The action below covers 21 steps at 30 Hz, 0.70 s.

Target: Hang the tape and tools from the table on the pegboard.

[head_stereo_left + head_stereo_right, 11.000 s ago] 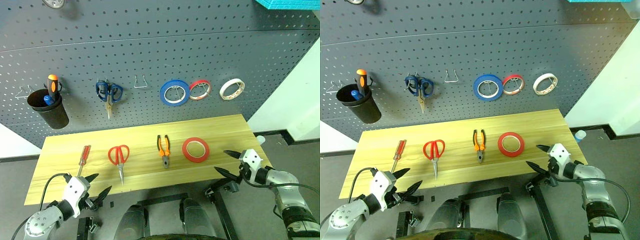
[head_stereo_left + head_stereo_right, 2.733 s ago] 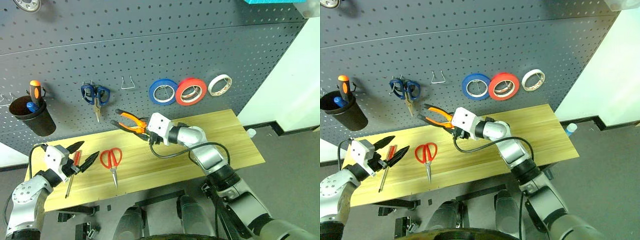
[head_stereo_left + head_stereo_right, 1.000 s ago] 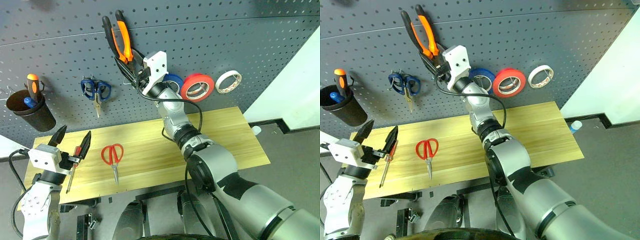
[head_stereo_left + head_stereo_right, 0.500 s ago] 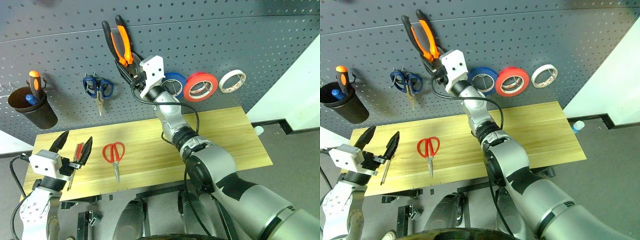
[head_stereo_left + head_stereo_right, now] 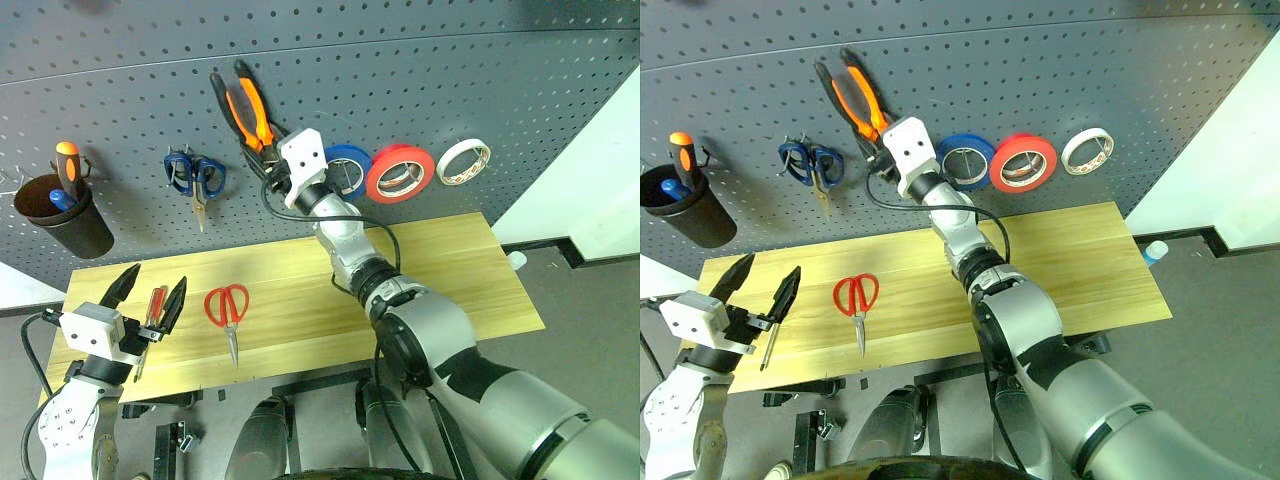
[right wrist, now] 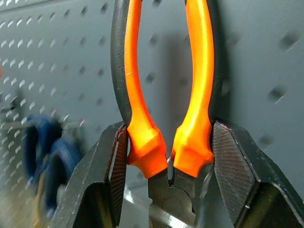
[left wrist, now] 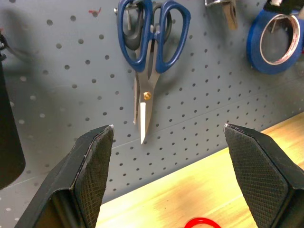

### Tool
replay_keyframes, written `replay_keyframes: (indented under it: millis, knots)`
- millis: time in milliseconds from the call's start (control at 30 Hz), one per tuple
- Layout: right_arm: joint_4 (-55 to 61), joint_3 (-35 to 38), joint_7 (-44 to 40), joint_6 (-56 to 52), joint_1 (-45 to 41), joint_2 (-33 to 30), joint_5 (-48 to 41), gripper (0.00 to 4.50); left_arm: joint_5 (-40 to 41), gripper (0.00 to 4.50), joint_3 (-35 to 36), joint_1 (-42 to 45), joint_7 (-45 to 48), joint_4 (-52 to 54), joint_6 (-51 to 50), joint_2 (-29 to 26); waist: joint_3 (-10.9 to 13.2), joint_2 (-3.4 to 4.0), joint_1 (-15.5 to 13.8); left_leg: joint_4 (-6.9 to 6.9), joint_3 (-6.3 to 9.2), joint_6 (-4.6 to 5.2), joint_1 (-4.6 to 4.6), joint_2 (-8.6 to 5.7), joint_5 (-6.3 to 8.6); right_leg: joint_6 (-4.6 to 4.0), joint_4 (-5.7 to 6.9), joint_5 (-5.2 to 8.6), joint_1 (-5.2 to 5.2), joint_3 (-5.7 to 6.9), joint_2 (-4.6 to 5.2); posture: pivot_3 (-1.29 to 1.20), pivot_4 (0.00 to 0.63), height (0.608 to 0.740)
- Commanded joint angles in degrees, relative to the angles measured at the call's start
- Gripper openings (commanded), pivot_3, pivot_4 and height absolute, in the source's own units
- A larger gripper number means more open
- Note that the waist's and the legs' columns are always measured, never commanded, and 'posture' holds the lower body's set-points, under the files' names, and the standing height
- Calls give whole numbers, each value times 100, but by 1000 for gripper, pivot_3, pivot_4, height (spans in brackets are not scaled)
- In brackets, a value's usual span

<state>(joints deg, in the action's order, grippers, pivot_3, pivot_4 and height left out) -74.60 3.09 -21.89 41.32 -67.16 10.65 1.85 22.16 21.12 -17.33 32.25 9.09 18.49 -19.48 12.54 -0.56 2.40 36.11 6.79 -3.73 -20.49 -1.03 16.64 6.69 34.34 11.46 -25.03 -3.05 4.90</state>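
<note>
Scissors (image 5: pixel 229 305) and screwdriver (image 5: pixel 149 318) lie on the surface (image 5: pixel 450 270), unhung. Just above the screwdriver the left end effector (image 5: pixel 148 293) hovers, spread wide, empty. Farther back, the right end effector (image 5: pixel 262 150) reaches up to the pegboard (image 5: pixel 450 90), clasping the pliers (image 5: pixel 245 103) at their hinge, handles up, seemingly seating them on a hook. Red tape (image 5: pixel 400 173) already hangs.

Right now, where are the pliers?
In the head views the pliers are up against the pegboard, handles up, in the right gripper, between the blue scissors and the blue tape.
</note>
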Motion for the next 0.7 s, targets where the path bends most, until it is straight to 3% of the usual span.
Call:
replay_keyframes:
  millis: [33, 133, 333, 533, 700]
  knots:
    - [150, 95, -368, -54, -5, 25, -170, 3457, 107, 3859, 84, 44, 38, 3, 166, 4, 0, 0, 7, 0, 0, 0, -1, 0, 0, 0, 0, 0, -1, 0, 0, 157, 211, 740]
    - [257, 96, -407, 157, 0, -18, -169, 4476, 102, 3859, 68, 127, 58, -97, 196, 3, 0, 0, 4, 0, 0, 0, 1, 0, 0, 0, 2, 0, -1, 0, 0, 146, 206, 740]
    - [727, -160, -683, 901, 194, -153, -11, 4476, 147, 3859, 61, 150, 83, -166, 230, 18, -1, -1, 15, 1, 0, 0, 1, 1, 0, 9, 2, -6, -1, 0, -2, 113, 190, 740]
    - [1899, -755, -823, 1278, 929, -509, 281, 4476, 353, 3859, 55, -413, 160, 301, -208, -68, -4, -7, 21, 1, -3, -1, -2, 2, 0, 17, -3, -10, 0, -1, -1, 83, 178, 740]
    - [4183, -1486, -1789, 731, 2290, -1149, -143, 4476, 461, 3859, -81, -1095, 117, 849, -719, 24, -7, -10, 11, 5, -3, -1, 0, 5, 0, 15, -1, -9, 4, -2, -2, 93, 180, 740]
